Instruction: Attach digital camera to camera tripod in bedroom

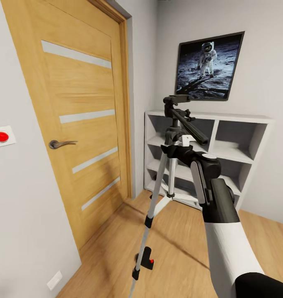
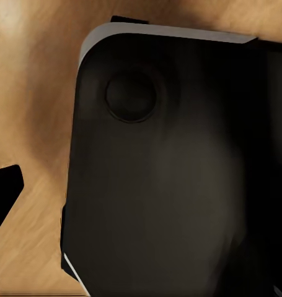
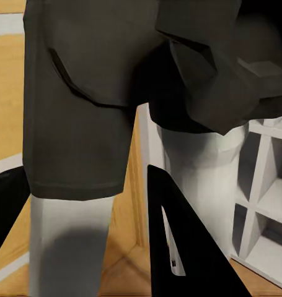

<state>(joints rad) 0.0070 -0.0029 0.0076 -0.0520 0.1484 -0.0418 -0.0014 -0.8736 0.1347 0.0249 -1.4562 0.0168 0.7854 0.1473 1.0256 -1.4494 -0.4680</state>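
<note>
From the head camera, you had the camera tripod [image 1: 173, 136] held in your right gripper, with the white cube shelving [image 1: 232, 145] farther behind and the oak door [image 1: 79, 120] to its left. The tripod's black head carried a long pan handle [image 1: 191, 128] that slanted down toward the shelving side. Your right arm [image 1: 218, 207] reached up to the tripod, and its right gripper [image 1: 174, 150] sat against the black joint block just under the head, where the silver legs meet. I could not tell from here whether those fingers were spread wide or pinched onto the joint. Behind the tripod's nearest leg [image 1: 151, 209] you had the digital camera [image 1: 147, 258], a small black body with its red dot facing you, on the floor beside the leg's lower black clamp. A framed astronaut photo [image 1: 208, 66] hung on the wall above the shelving, and a red button [image 1: 1, 136] sat on the wall left of the door.

From your left wrist camera, a large dark rounded panel [image 2: 178, 179] with a round bump lay over the plank floor; I could not tell how that hand's fingers stood.

From your right wrist camera, the tripod's dark joint block [image 3: 85, 93] and a silver leg below it were very close, with the shelving [image 3: 264, 192] behind. A dark finger [image 3: 178, 247] rose beside the leg.
</note>
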